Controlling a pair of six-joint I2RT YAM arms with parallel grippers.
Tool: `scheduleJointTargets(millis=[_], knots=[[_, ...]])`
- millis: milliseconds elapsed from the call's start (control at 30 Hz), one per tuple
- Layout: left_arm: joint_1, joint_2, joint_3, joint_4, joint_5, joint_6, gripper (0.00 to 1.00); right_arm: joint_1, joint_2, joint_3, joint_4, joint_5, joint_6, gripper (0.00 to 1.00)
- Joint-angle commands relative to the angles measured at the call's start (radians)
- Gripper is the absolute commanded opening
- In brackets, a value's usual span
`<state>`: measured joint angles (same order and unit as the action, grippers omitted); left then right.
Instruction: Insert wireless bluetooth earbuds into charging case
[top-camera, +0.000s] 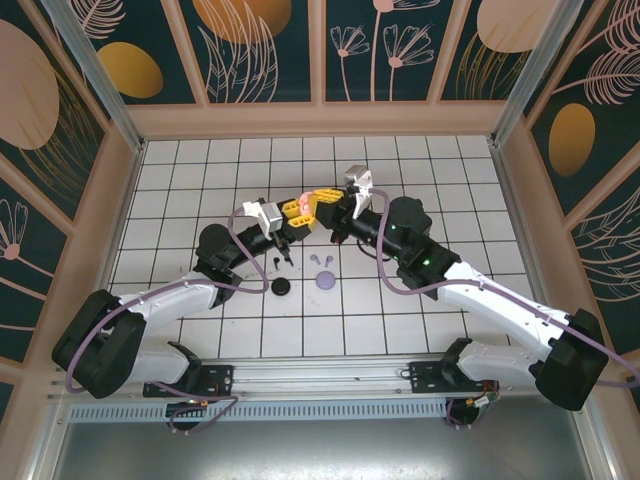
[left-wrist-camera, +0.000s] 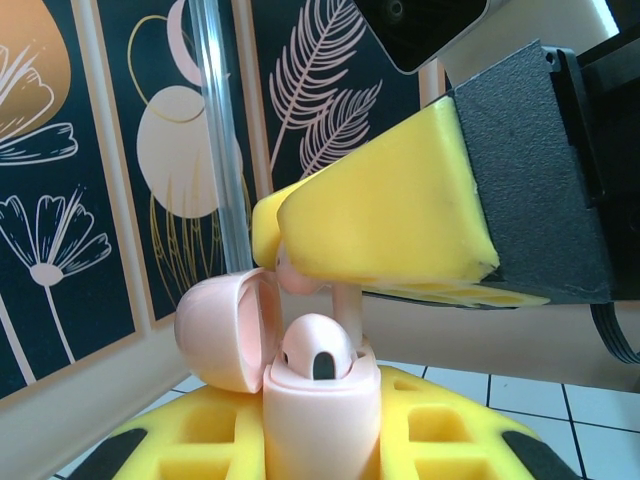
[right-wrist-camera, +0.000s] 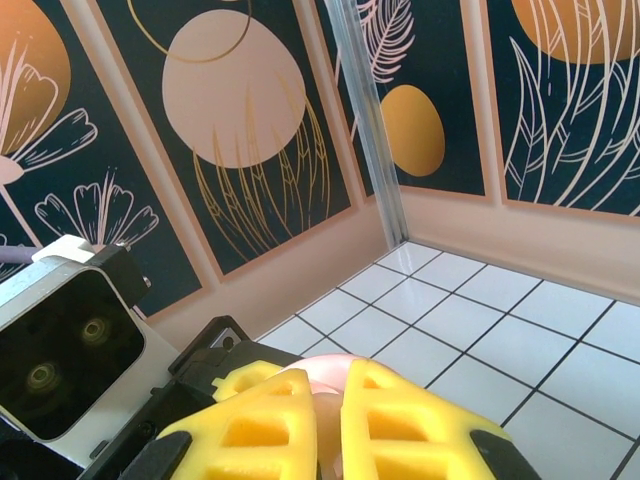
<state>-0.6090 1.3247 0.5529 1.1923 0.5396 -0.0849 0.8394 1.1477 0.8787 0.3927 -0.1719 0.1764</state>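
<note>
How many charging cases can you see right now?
3. A black case sits on the tiles beside the left arm, a lilac case lies just to its right, and an open pale pink case is clamped in the left gripper. None seems hidden.

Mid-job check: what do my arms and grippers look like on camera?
The left arm and right arm have white shells, black joints and a lilac cable each. The left gripper and right gripper have yellow pocketed fingers on black bodies.
</note>
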Motion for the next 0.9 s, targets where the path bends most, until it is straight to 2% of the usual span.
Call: scheduleJointTargets(millis=[0, 267, 600, 867], knots=[[-0.002, -0.011, 0.036, 0.107, -0.047, -0.014, 0.00, 0.031, 0.033, 0.013, -0.120, -0.030, -0.021, 0.11], [-0.002, -0.016, 0.032, 0.098, -0.049, -0.009, 0.00, 0.036, 0.035, 0.035, -0.135, 0.021, -0.011, 0.19], [-0.002, -0.016, 0.031, 0.096, -0.049, -0.007, 0.00, 0.036, 0.036, 0.076, -0.146, 0.074, 0.016, 0.34], [-0.001, -0.013, 0.030, 0.087, -0.050, -0.010, 0.00, 0.036, 0.048, 0.131, -0.172, 0.100, 0.042, 0.56]])
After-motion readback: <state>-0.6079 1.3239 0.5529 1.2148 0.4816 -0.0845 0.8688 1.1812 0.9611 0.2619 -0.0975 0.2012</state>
